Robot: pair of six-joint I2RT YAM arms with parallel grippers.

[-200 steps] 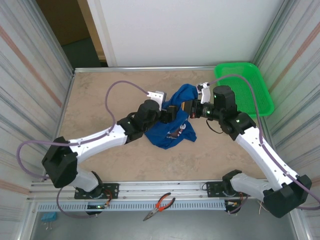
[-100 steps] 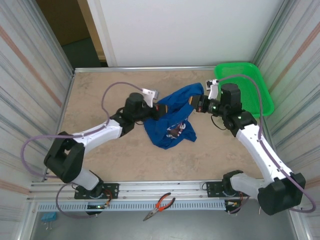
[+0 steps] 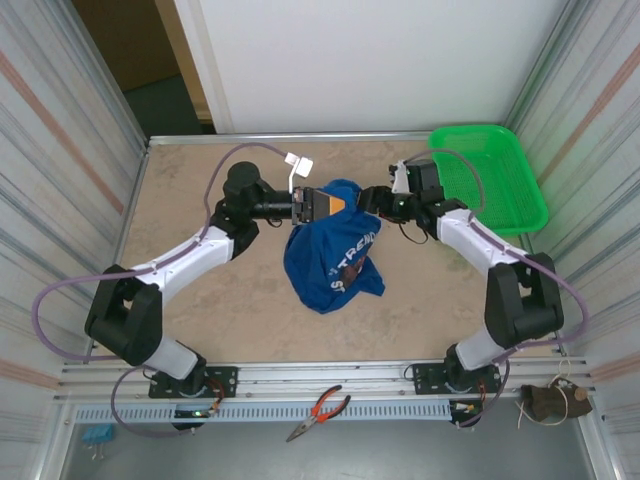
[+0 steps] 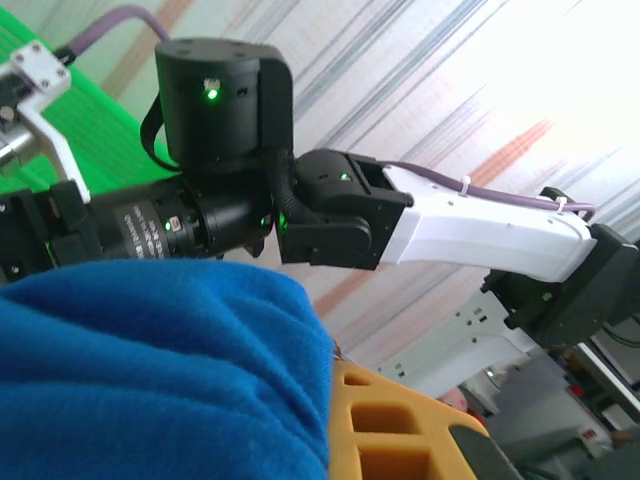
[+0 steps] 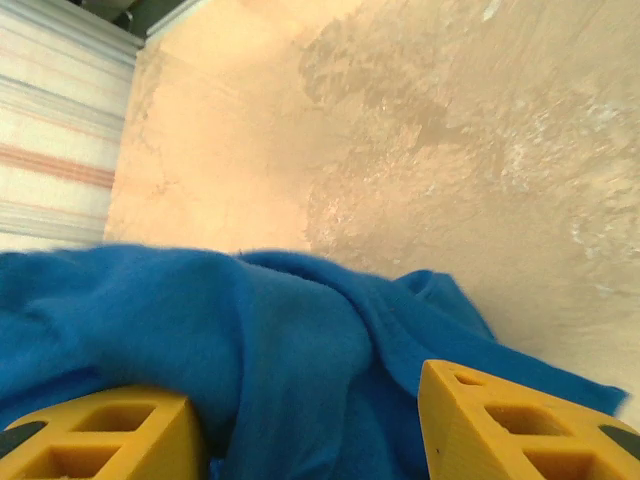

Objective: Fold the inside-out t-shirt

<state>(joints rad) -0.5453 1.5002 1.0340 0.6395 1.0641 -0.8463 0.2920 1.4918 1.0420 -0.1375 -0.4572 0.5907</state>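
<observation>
The inside-out t-shirt (image 3: 330,260) is a royal-blue bunch with white print, hanging and piled at the table's middle. My left gripper (image 3: 320,204) is shut on its upper edge; in the left wrist view the blue cloth (image 4: 150,380) presses against one yellow finger (image 4: 400,425). My right gripper (image 3: 368,199) sits just right of the shirt's top, facing the left one. Its yellow fingers (image 5: 510,425) stand apart, with loose folds of the shirt (image 5: 280,360) lying between them.
A green mesh basket (image 3: 490,175) stands at the back right corner, close behind the right arm. Red-handled pliers (image 3: 320,408) lie on the front rail. Striped walls close in both sides of the beige table (image 3: 200,300).
The left gripper closed on the shirt and rose. The right gripper opened, letting go of the cloth. The shirt now hangs longer, with its print showing.
</observation>
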